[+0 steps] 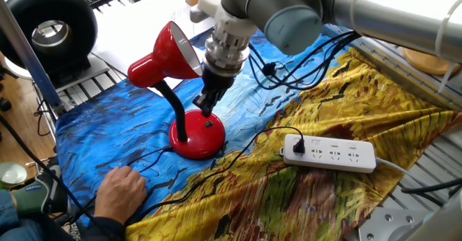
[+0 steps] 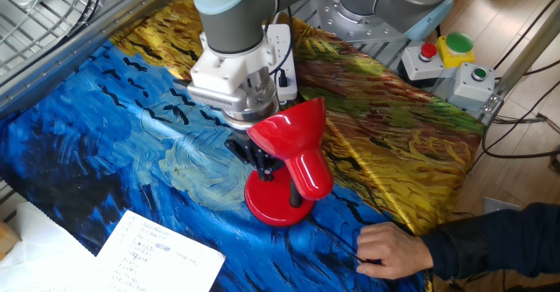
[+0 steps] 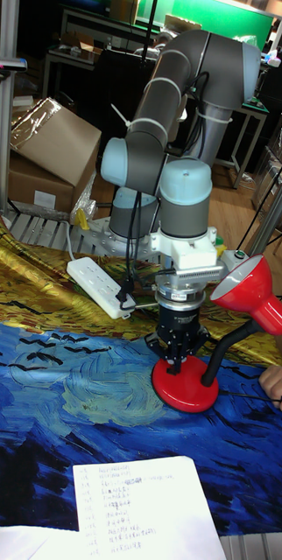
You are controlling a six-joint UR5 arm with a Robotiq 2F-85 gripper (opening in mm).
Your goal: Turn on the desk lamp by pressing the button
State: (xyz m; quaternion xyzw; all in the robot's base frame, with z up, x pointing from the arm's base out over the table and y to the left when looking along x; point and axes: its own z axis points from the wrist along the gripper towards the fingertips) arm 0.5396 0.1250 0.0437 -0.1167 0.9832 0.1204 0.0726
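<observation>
The glossy red desk lamp (image 1: 177, 89) with cone shade, black bendable neck and round disc base is standing on the blue-and-yellow painted cloth (image 1: 303, 118). The black two-finger gripper (image 1: 205, 104) is hanging right above the base, its tips hiding the small dark button (image 1: 208, 123) in two views; whether its fingers are parted cannot be told.

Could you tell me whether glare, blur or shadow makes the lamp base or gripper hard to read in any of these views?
One fixed view: sharp, with small highlights on the desk lamp base. The other fixed view: the shade hides part of the gripper. Tall fixed view: dim background, gripper tip dark against the red base, and the button cannot be made out.
</observation>
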